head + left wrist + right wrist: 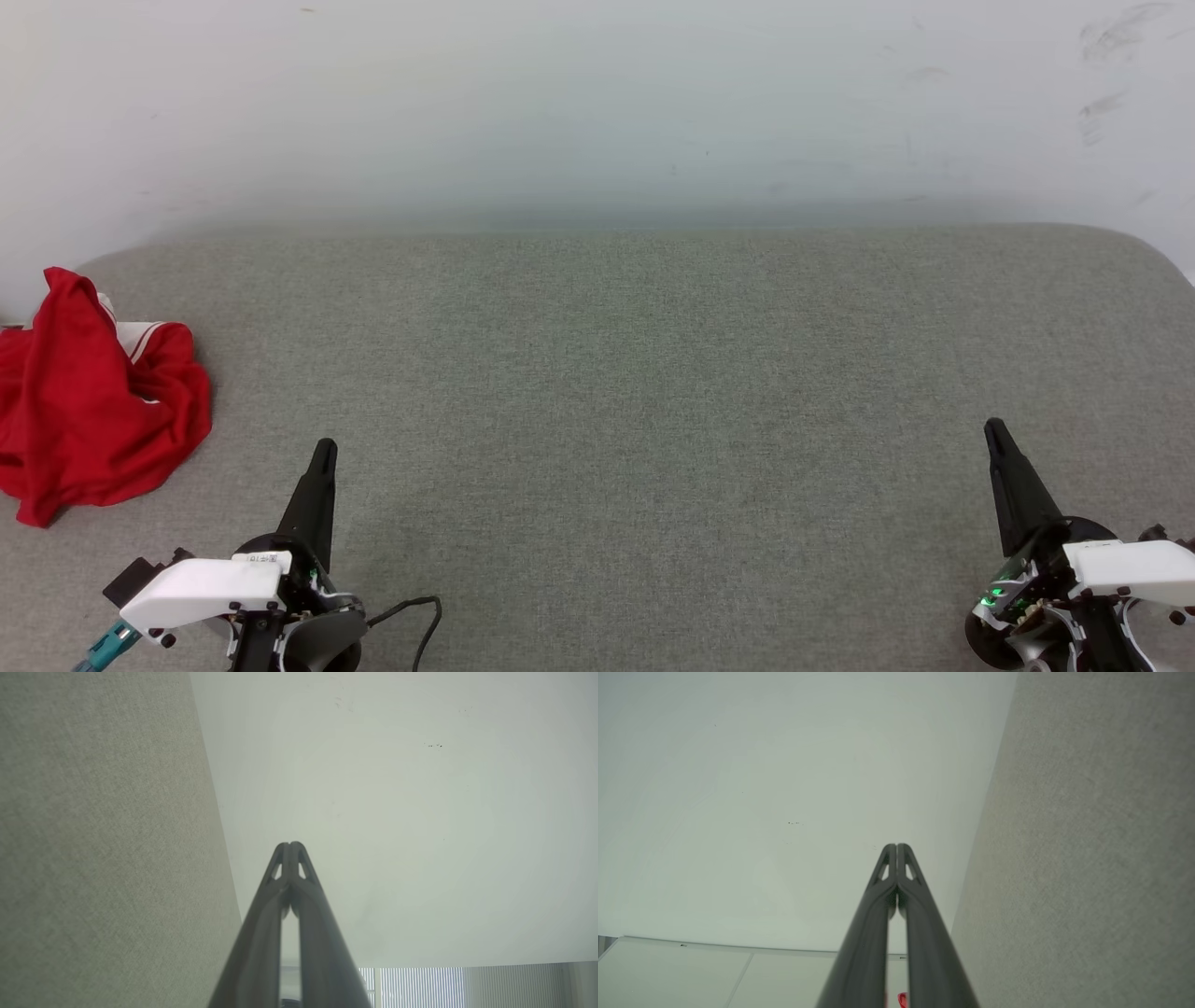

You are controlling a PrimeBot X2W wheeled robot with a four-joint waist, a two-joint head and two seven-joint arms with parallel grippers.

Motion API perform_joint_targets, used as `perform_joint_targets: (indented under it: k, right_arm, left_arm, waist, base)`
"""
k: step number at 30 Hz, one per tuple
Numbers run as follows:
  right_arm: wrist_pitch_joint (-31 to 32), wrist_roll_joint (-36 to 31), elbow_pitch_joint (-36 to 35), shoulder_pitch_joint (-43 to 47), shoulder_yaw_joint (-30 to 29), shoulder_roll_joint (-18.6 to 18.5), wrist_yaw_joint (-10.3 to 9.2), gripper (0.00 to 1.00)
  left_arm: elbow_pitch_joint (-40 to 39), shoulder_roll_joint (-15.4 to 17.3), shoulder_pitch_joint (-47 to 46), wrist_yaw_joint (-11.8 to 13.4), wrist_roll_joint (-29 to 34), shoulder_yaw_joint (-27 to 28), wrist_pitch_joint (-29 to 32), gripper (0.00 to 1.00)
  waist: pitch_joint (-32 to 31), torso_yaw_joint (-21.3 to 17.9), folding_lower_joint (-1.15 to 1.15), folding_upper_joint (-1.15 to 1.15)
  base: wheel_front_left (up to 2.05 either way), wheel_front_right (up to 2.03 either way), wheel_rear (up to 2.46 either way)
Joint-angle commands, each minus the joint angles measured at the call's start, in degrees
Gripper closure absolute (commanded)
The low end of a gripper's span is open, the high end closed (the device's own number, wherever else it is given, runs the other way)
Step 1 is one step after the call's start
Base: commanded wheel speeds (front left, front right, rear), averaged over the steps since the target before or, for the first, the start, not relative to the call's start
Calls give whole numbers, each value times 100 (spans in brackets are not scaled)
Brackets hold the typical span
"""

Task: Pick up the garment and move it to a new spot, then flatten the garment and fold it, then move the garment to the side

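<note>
Here, looking at the garment (93, 401), a red jersey T-shirt, lying crumpled in a loose heap on the grey fabric surface (635, 392) and running off the left edge of the head view. Noticing one white sleeve (140, 338) with red striped trim poking out near the top of the heap. Not making out any print among the folds.

Finding the left gripper (324, 450) just to the right of the garment and a little nearer the robot, apart from the cloth and touching none of it. Seeing its two dark fingers (261, 933) pressed together to a single point in the left wrist view, gripping nothing. Spotting a black cable (425, 621) curling beside the base of that gripper, on the side away from the garment.

Finding the right gripper (995, 429) well apart from the garment, far across the surface on the opposite side. Seeing its fingers (924, 942) likewise closed tip to tip in the right wrist view, with nothing between them. Catching small green lights (999, 590) glowing at its base.

Taking in the white wall (597, 112) rising beyond the garment, marked by a few faint scuffs.
</note>
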Motion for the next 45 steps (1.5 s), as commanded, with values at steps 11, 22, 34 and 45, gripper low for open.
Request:
perform_joint_targets:
  k: [11, 22, 34, 45]
  right_arm:
    - [2, -24, 4, -64, 2, 25, -2, 100]
    - [2, -24, 4, -64, 3, 25, -2, 100]
    - [-171, -176, 93, 121, 59, 2, 0, 0]
    - [-471, -1220, -163, 142, 21, 4, 0, 0]
  left_arm:
    - [0, -5, -40, -16, 8, 11, 10, 100]
    - [0, -5, -40, -16, 8, 11, 9, 100]
    - [-20, -14, 121, 1, 106, -59, -173, 0]
    - [-209, -11, 126, 7, 1030, 110, -473, 0]
  waist:
    - [0, 0, 0, 0]
    - [0, 0, 0, 0]
    - [7, -1, 0, 0]
    - [26, -3, 0, 0]
  base:
    - [0, 0, 0]
    - [0, 0, 0]
    - [0, 0, 0]
    - [0, 0, 0]
